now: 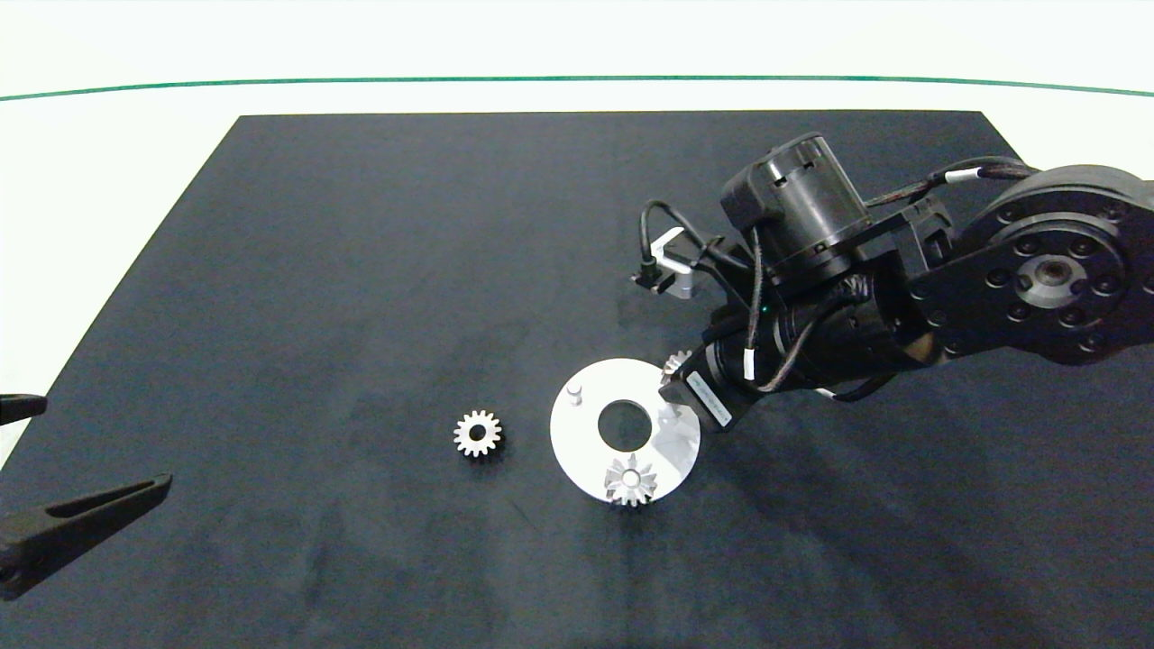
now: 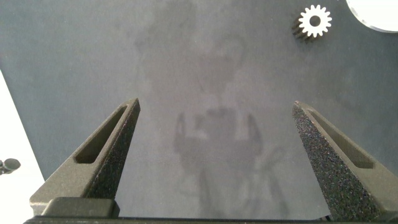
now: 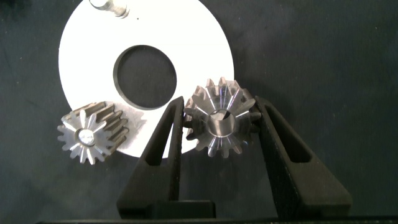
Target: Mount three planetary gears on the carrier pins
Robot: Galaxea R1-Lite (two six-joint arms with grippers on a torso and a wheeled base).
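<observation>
The right gripper (image 3: 217, 118) squeezes the second gear (image 3: 219, 121) between its two fingers, right at the edge of the white disc (image 3: 199, 37). The gear looks like it is still held above its pin, so this seems to be the second gear going on. Next the fingers probably need to line the gear up and lower it onto the pin. Beside it, the first gear (image 3: 93, 134) sits on its own pin. Farther across the disc, the bare pin (image 3: 106, 5) waits.

The head view and the left wrist view show the loose gear (image 1: 477, 434) on the black mat (image 1: 361, 270), and the left gripper (image 1: 54, 505) parked wide open at the side.
</observation>
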